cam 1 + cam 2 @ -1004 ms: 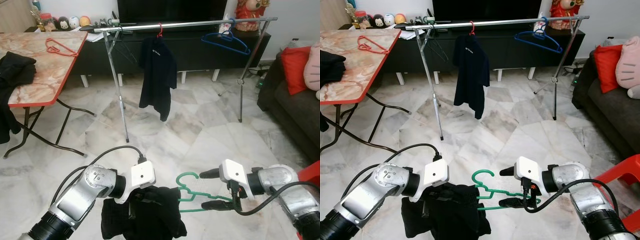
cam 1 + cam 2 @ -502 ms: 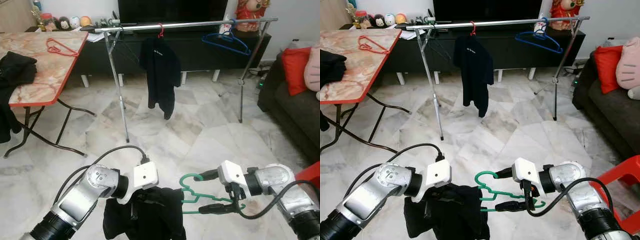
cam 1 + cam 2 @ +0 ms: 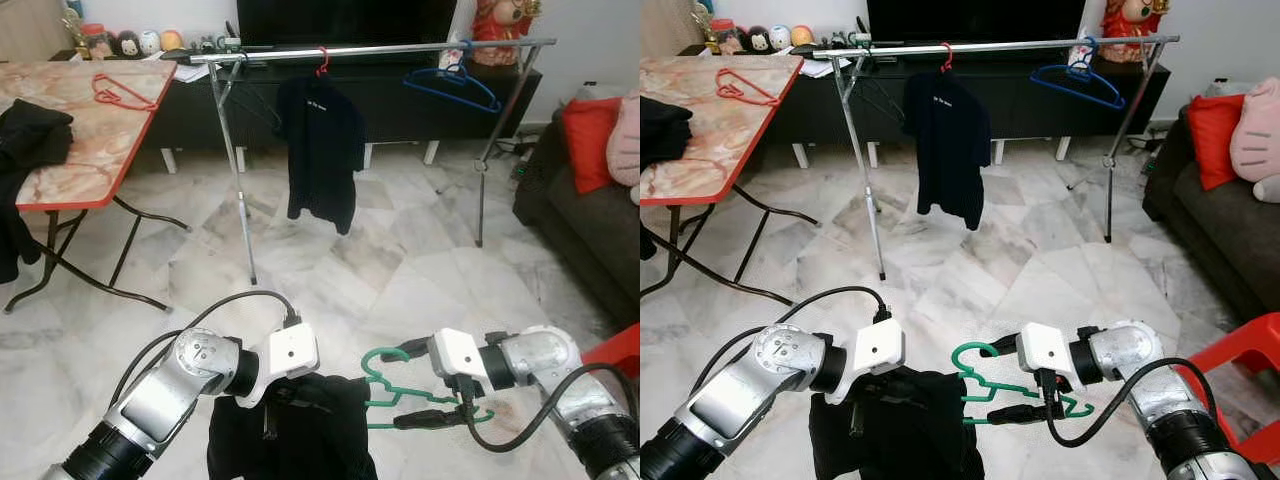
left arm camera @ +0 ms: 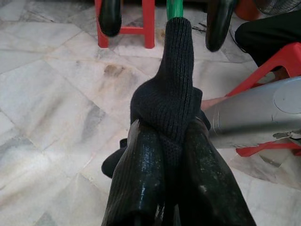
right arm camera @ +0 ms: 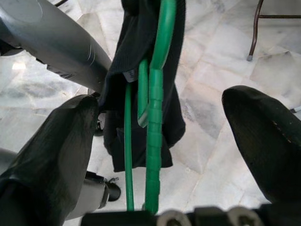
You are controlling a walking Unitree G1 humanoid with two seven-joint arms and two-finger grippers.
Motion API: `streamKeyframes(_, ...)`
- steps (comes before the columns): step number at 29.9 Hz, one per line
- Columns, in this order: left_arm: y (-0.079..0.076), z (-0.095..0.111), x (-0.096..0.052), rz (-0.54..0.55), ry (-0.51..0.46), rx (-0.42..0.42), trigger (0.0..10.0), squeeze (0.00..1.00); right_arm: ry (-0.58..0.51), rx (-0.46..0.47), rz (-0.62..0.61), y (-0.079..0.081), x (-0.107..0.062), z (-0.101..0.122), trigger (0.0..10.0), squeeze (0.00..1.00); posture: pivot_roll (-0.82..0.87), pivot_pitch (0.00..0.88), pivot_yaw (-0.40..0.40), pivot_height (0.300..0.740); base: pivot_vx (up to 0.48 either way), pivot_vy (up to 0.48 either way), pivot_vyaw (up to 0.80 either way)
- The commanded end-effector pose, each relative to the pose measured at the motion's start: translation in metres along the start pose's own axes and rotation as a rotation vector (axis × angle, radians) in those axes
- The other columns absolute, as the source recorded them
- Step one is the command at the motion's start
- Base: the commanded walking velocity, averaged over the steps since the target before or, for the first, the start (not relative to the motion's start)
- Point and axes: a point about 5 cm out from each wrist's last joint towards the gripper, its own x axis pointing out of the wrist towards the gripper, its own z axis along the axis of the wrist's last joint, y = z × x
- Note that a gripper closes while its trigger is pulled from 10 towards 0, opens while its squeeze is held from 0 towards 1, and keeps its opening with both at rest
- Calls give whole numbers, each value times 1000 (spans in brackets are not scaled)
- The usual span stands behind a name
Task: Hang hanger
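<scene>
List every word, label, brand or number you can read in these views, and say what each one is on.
None can be read.
black shirt hanging on the rack: a small pale mark on the chest, too small and blurred to read.
dark garment on the green hanger: a pale tag at its edge, with no lettering I can make out.

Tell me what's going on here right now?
The left gripper is pinching a black garment that sits partly on a green hanger. The right gripper is open around the hanger's free end. Ahead stands the clothes rail, with a dark shirt already hanging.
</scene>
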Motion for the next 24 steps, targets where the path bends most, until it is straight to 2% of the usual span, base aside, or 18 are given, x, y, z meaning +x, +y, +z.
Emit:
streamKeyframes(1, 2, 12, 0, -7, -6, 52, 10000, 0, 7, -26, 7, -4, 0, 4, 10000, 0, -28, 0, -70, 740, 0, 0, 0)
streamKeyframes(5, 2, 13, 1, -6, -7, 55, 10000, 0, -1, -29, 7, -6, 1, 4, 10000, 0, -28, 0, -71, 740, 0, 0, 0)
streamKeyframes(7, 2, 14, 1, -6, -9, 57, 10000, 0, 3, -22, 13, -6, 1, 4, 5059, 0, -27, 0, -74, 740, 0, 0, 0)
streamKeyframes(9, 3, 14, 1, -5, -11, 59, 10000, 0, 3, -17, 12, -6, 2, 3, 2627, 0, -27, 0, -74, 740, 0, 0, 0)
streamKeyframes(10, 3, 15, 1, -5, -12, 60, 10000, 0, 2, -16, 10, -7, 2, 3, 824, 0, -27, 0, -74, 740, 0, 0, 0)
streamKeyframes(11, 3, 15, 1, -5, -12, 60, 10000, 0, 2, -14, 8, -7, 3, 3, 824, 0, -27, 0, -74, 740, 0, 0, 0)
streamKeyframes(12, 3, 15, 1, -4, -13, 60, 10000, 0, 2, -14, 7, -8, 3, 3, 157, 0, -24, 0, -77, 740, 0, 0, 0)
streamKeyframes(13, 3, 15, 1, -3, -13, 62, 10000, 0, 3, -12, 9, -8, 3, 2, 0, 0, -23, 0, -76, 740, 0, 0, 0)
streamKeyframes(24, 5, 17, -1, -4, -11, 67, 10000, 0, 1, -9, 1, -10, 5, 2, 0, 0, -21, 0, -71, 740, 0, 0, 0)
